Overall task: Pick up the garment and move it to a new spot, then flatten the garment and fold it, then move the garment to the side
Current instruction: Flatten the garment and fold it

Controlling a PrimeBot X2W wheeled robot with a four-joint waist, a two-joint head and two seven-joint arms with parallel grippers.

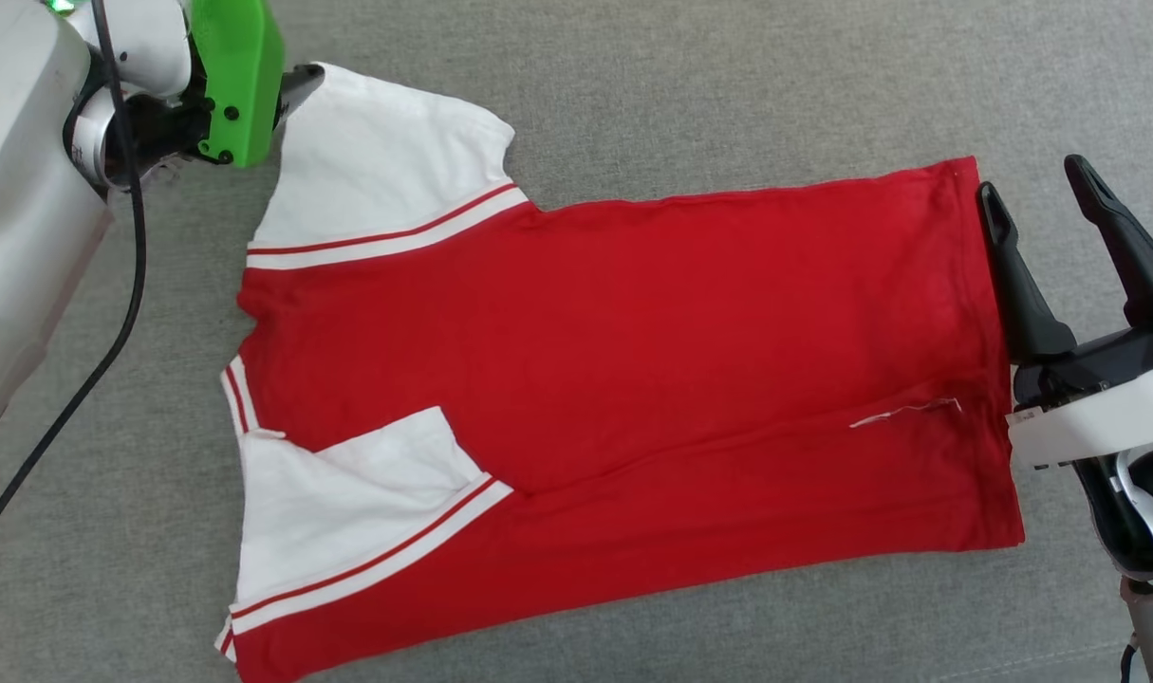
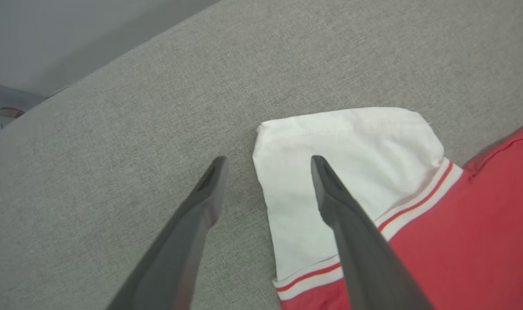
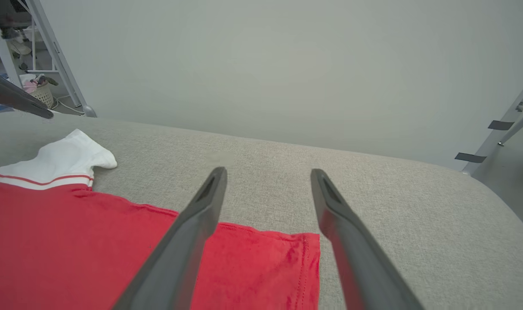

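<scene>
Jersey T-shirt [image 1: 614, 351] lies spread on the grey fabric surface [image 1: 728, 95], plain red side up. Hem is twd the right edge, collar and sleeves twd the left. Near sleeve [image 1: 348, 512] is folded in over the body; far sleeve [image 1: 386, 171] sticks out flat. My left gripper [image 2: 267, 160] is w/ jaws wide, straddling the far sleeve's outer edge; contact can't tell. My right gripper [image 1: 1030, 180] is also wide, holding nothing, at the hem's far corner.

Lab-type rm: metal frame [image 3: 58, 58], bare wall [image 3: 287, 64]
</scene>
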